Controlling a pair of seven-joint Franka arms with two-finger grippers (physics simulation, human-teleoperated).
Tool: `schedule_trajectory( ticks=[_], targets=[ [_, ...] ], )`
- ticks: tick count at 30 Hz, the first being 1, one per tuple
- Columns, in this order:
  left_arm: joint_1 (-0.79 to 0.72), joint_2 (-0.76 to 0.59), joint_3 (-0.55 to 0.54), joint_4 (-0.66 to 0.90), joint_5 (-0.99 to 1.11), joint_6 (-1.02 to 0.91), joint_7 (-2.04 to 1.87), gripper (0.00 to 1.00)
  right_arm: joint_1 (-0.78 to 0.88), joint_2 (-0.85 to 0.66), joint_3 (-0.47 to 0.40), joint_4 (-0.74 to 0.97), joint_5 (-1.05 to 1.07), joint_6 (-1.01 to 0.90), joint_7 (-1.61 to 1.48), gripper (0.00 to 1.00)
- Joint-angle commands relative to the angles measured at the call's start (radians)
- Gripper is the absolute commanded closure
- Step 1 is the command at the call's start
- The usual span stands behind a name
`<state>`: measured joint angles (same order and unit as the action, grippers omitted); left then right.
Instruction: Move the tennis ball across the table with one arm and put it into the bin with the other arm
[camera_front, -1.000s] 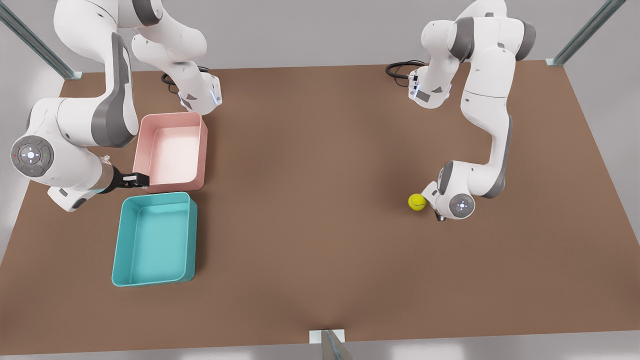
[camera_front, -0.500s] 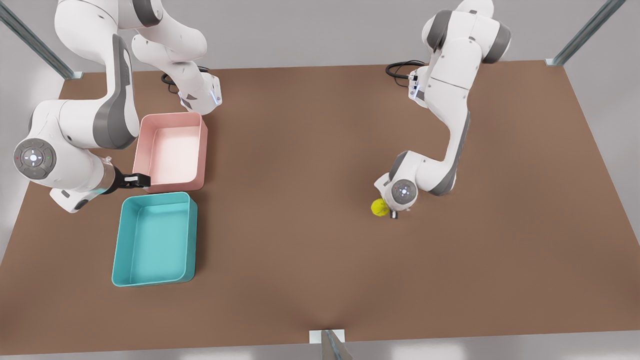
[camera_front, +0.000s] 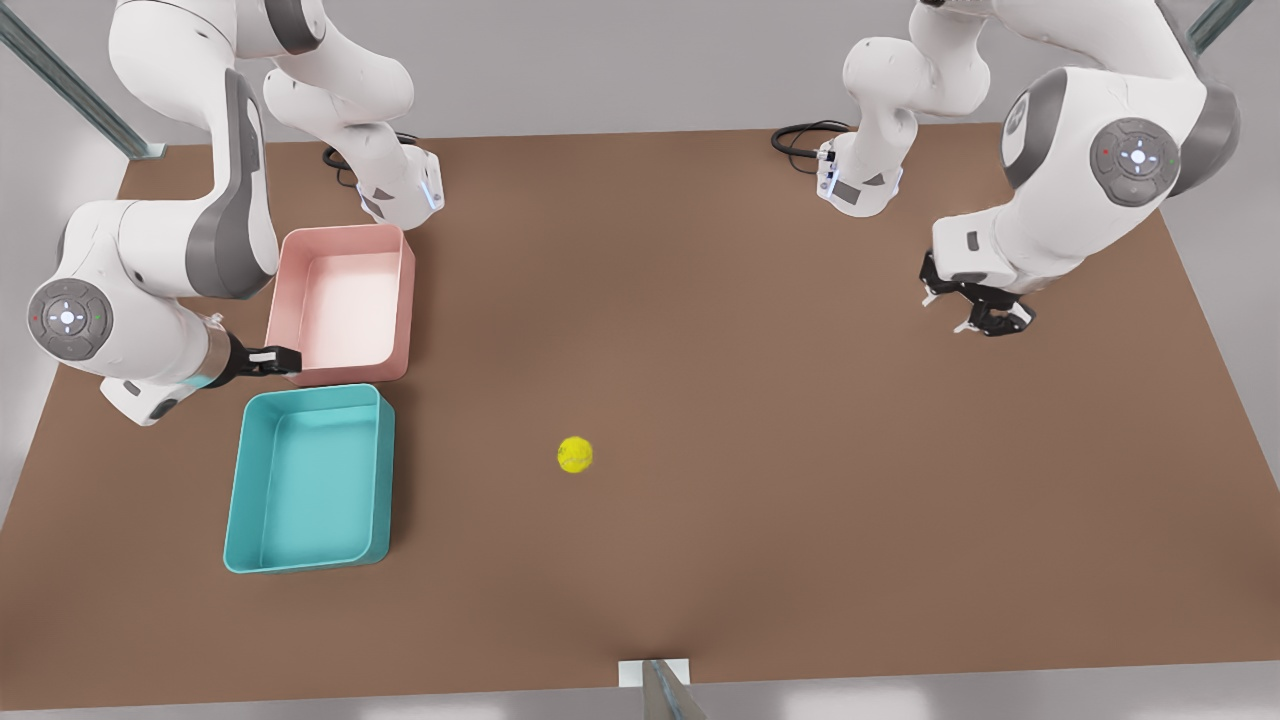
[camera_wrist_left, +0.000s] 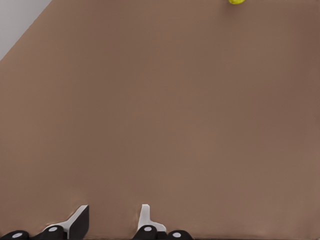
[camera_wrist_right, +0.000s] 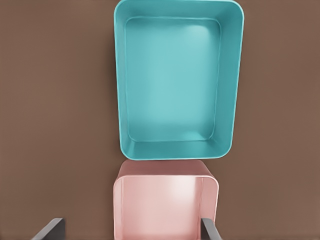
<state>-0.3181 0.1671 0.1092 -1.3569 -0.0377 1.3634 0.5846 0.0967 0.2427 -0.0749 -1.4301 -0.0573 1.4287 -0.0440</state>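
The tennis ball (camera_front: 574, 454) lies alone on the brown table (camera_front: 700, 300), near the middle and toward the front edge. It also shows far off as a tennis ball (camera_wrist_left: 236, 1) in the left wrist view. My left gripper (camera_front: 985, 315) hangs open and empty at the front view's right, far from the ball; its fingers (camera_wrist_left: 80, 220) stand apart. My right gripper (camera_front: 270, 360) waits open at the front view's left, beside the pink bin (camera_front: 408, 300) and the teal bin (camera_front: 385, 470). Both bins hold nothing: teal bin (camera_wrist_right: 118, 90), pink bin (camera_wrist_right: 116, 200).
The two arm bases stand at the table's far edge, each with a black cable (camera_front: 800, 135) beside it. A small bracket (camera_front: 655, 672) sits at the front edge. Bare tabletop stretches between the ball and the bins.
The arm at the front view's right swept the ball leftward, then lifted away to the far right. The ball has rolled on toward the table's middle. The other arm stayed put.
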Motion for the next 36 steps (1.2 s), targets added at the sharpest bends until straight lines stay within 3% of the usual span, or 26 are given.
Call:
schedule_trajectory(
  ticks=[1,6,7,8,10,15,17,23,36],
  targets=[
    [-0.012,0.005,-0.003,-0.044,-0.021,-0.098,-0.836,0.0,0.001,-0.002,0.0,0.0,0.001,-0.002,-0.004,0.0],
    [-0.004,0.0,-0.009,-0.041,-0.019,-0.086,-0.825,0.0,0.027,0.015,0.001,0.013,0.001,0.002,0.024,0.0],
    [-0.002,0.002,-0.009,-0.042,-0.018,-0.084,-0.825,0.0,0.069,0.105,0.003,0.098,0.025,0.025,0.041,0.0],
    [0.005,0.002,-0.008,-0.042,-0.018,-0.084,-0.825,0.0,0.121,0.243,0.003,0.209,0.071,0.077,0.044,0.0],
    [0.01,0.002,-0.009,-0.042,-0.018,-0.084,-0.825,0.0,0.244,0.397,0.003,0.237,0.088,0.356,0.258,0.0],
    [0.031,0.003,-0.009,-0.044,-0.016,-0.078,-0.796,0.0,0.363,0.582,0.003,0.229,0.091,0.754,0.662,0.0],
    [0.048,0.009,-0.009,-0.045,-0.016,-0.07,-0.772,0.0,0.39,0.625,0.003,0.226,0.091,0.826,0.697,0.0],
    [0.042,0.011,-0.009,-0.048,-0.011,-0.067,-0.773,0.0,0.423,0.627,0.001,0.155,0.113,0.874,0.691,0.0],
    [0.037,0.009,-0.016,-0.062,-0.011,-0.073,-0.776,0.0,0.457,0.461,-0.002,-0.147,0.077,0.877,0.676,0.0]
  ],
)
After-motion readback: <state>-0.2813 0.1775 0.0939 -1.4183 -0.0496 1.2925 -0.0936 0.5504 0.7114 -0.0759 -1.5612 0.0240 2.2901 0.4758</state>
